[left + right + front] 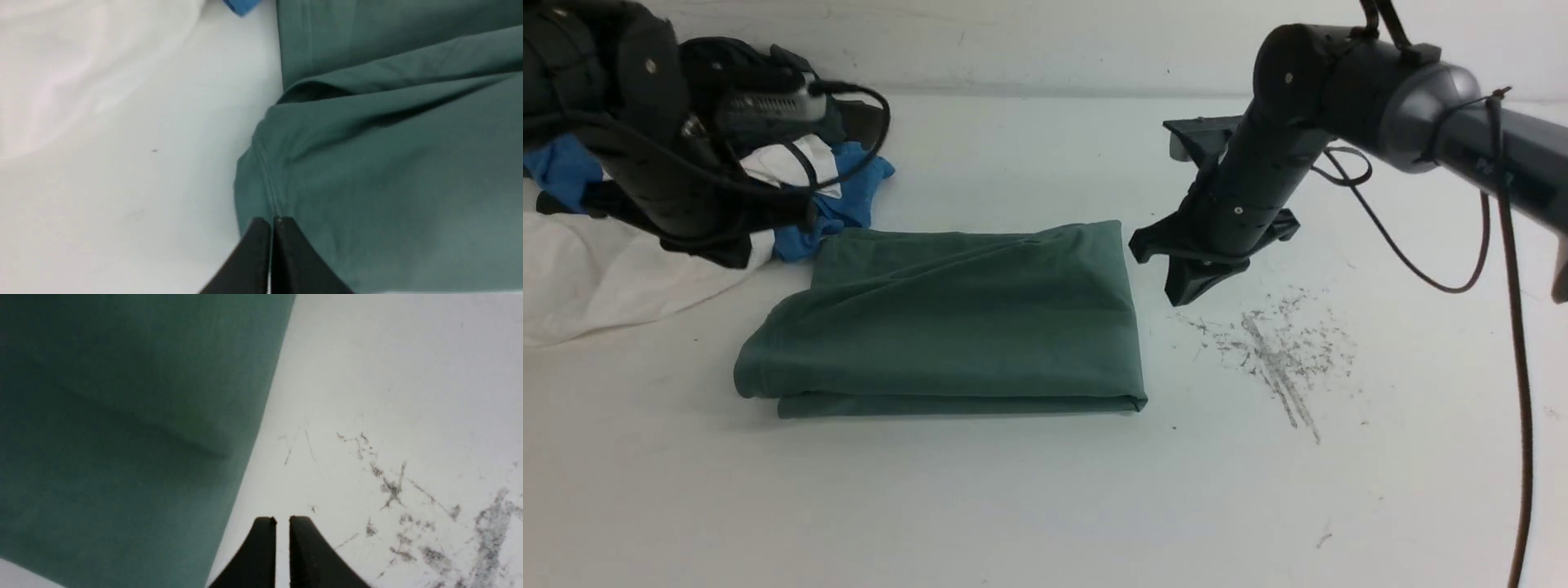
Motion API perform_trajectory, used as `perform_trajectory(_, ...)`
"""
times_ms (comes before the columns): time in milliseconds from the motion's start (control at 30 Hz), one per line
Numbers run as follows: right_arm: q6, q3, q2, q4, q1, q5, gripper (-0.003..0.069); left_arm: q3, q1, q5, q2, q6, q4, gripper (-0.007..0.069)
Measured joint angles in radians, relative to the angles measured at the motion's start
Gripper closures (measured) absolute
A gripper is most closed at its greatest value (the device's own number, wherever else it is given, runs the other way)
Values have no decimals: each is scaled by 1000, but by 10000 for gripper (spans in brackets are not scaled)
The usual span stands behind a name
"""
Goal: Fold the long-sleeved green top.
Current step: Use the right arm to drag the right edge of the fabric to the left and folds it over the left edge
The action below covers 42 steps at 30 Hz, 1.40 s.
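Observation:
The green long-sleeved top [947,318] lies folded into a flat rectangle at the middle of the white table; neck, tag and logo are hidden inside the fold. My left gripper [271,222] hangs shut above the top's [388,163] left edge, over a seam, with nothing between the jaws. In the front view the left arm [645,163] is raised at the far left and its fingers do not show clearly. My right gripper [1184,294] hovers just off the top's right edge, over bare table. Its jaws [282,519] stand a narrow slit apart, empty, beside the green cloth [122,416].
A heap of clothes sits at the back left: a blue garment [849,196], a white cloth [605,269] and a dark garment [768,65]. Grey scuff marks [1282,351] mark the table right of the top. A cable [1515,367] hangs along the right edge.

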Motion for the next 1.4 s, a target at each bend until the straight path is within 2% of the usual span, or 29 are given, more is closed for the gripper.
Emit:
perform_trajectory(67, -10, 0, 3, 11, 0, 0, 562, 13, 0, 9, -39, 0, -1, 629)
perform_trajectory(100, -24, 0, 15, 31, 1, 0, 482, 62, 0, 12, -121, 0, -3, 629)
perform_trajectory(167, -26, 0, 25, 39, 1, -9, 419, 97, 0, 12, -161, 0, -3, 629)
perform_trajectory(200, -27, 0, 41, 41, 1, -32, 335, 155, 0, 11, -224, 0, -9, 629)
perform_trajectory(267, -27, 0, 60, 50, 1, -64, 242, 254, 0, 7, -307, 0, -26, 629)
perform_trajectory(300, -28, 0, 63, 52, 1, -67, 233, 263, 0, 7, -307, 0, -28, 629)
perform_trajectory(333, -29, 0, 78, 69, 1, -87, 179, 330, 0, -3, -359, 0, -51, 629)
perform_trajectory(400, -30, 0, 94, 100, 1, -106, 147, 385, 0, -12, -409, 0, -78, 629)
perform_trajectory(467, -37, 0, 115, 139, 1, -113, 152, 450, 0, -12, -462, 1, -111, 629)
perform_trajectory(500, -42, 0, 120, 150, 1, -114, 176, 467, 0, -12, -482, 1, -117, 629)
perform_trajectory(567, -55, 0, 123, 171, 1, -112, 267, 501, 0, -8, -513, 1, -123, 629)
perform_trajectory(633, -80, -2, 123, 183, 1, -99, 431, 522, 0, 6, -545, 1, -124, 629)
perform_trajectory(667, -83, -2, 123, 184, 1, -97, 451, 523, 0, 10, -548, 1, -124, 629)
perform_trajectory(700, -95, -9, 123, 181, 1, -75, 558, 528, 0, 22, -567, 1, -126, 629)
perform_trajectory(733, -97, -13, 123, 173, -6, -53, 608, 531, 0, 29, -587, 1, -129, 629)
perform_trajectory(800, -89, -14, 115, 152, -17, -27, 627, 531, 0, 50, -610, 1, -133, 629)
perform_trajectory(1000, -43, -4, 40, -42, -124, -7, 629, 531, 0, 98, -722, 1, -139, 629)
perform_trajectory(1167, -19, 16, 8, -71, -159, -3, 627, 531, 0, 100, -786, 1, -140, 629)
perform_trajectory(1267, 14, 53, -4, -67, -152, -3, 592, 531, 0, 108, -816, 1, -141, 629)
perform_trajectory(1300, 32, 86, -16, -66, -148, -3, 540, 531, 0, 125, -831, 1, -141, 629)
perform_trajectory(1333, 34, 90, -16, -66, -148, -3, 540, 531, 0, 126, -834, 1, -141, 629)
perform_trajectory(1367, 42, 107, -25, -67, -147, -4, 503, 531, 0, 134, -840, 1, -141, 629)
perform_trajectory(1400, 71, 153, -51, -80, -147, -4, 437, 531, 0, 151, -852, 1, -141, 629)
